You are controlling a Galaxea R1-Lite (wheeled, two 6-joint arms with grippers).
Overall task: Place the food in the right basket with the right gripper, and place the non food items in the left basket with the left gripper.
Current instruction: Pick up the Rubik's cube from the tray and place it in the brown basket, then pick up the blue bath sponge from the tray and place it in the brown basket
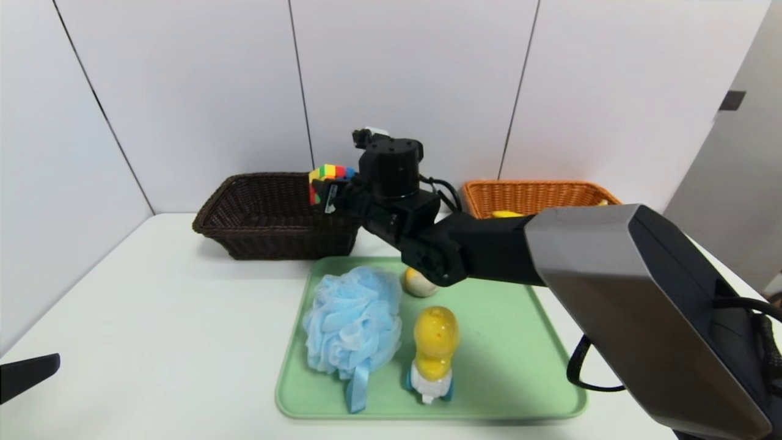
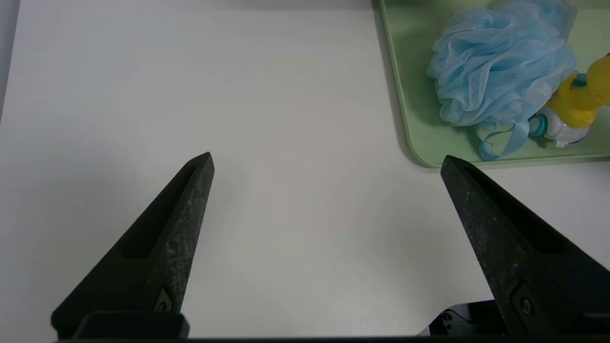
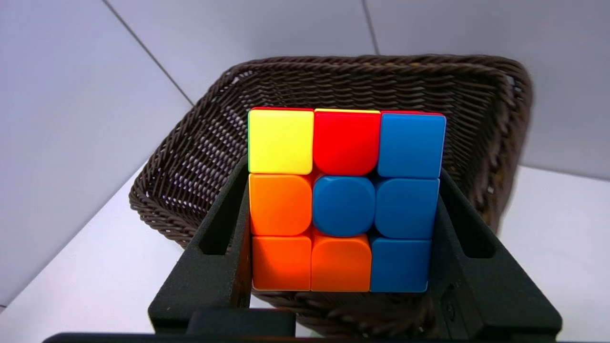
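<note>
My right gripper (image 1: 327, 190) reaches across to the left and is shut on a multicoloured puzzle cube (image 1: 330, 173), holding it above the near right corner of the dark brown left basket (image 1: 244, 205). In the right wrist view the cube (image 3: 343, 200) sits squarely between both fingers, with the brown basket (image 3: 362, 71) below and beyond it. The orange right basket (image 1: 531, 195) holds a yellow item (image 1: 506, 214). My left gripper (image 2: 326, 157) stands open over bare table at the front left, with only a finger (image 1: 27, 376) showing in the head view.
A green tray (image 1: 507, 366) in front of the baskets carries a blue bath pouf (image 1: 353, 321), a yellow duck-shaped toy (image 1: 434, 348) and a small beige ball (image 1: 418, 282) partly under my right arm. The tray corner (image 2: 410, 119) lies just beyond my left gripper.
</note>
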